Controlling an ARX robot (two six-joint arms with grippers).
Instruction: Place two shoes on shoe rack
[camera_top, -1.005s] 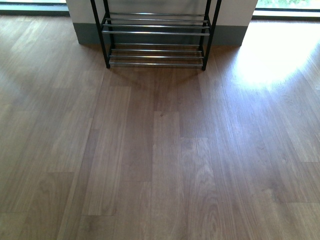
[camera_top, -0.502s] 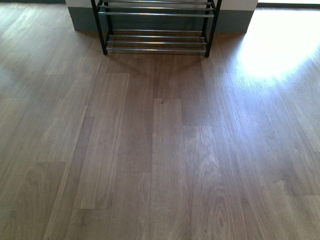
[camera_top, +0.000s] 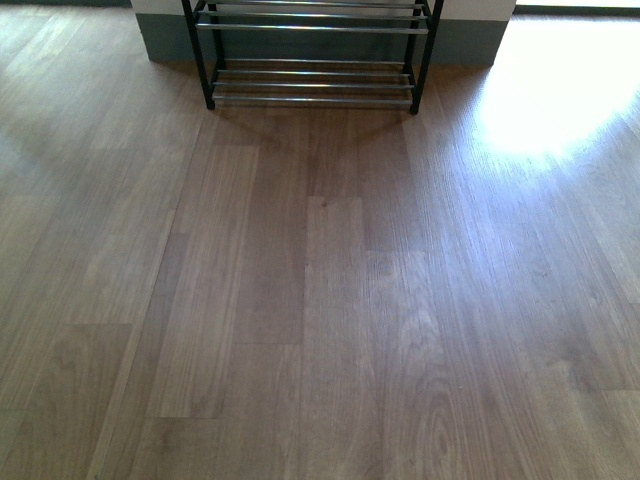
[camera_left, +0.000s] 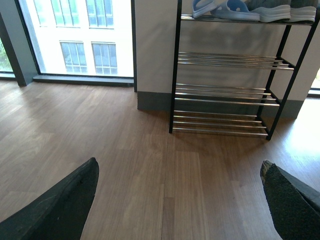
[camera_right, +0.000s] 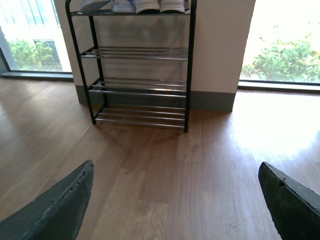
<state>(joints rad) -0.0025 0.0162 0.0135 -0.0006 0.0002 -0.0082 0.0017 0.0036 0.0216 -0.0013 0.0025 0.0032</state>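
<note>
Shoes (camera_left: 260, 9) side by side on shoe rack (camera_left: 227, 60) top shelf – toes outward – both claws (camera_left: 177, 200) (camera_right: 175, 200) released, w/ nothing between.

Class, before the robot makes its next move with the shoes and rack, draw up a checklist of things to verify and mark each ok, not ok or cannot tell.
1. Blue slides on the shoe rack top shelf: ok.
2. Grey sneakers on the top shelf beside them: ok, though only the soles show.
3. Left gripper open and empty: ok.
4. Right gripper open and empty: ok.
5. No shoes left on the wooden floor ahead: ok.
6. Rack standing upright against the wall: ok.
</note>
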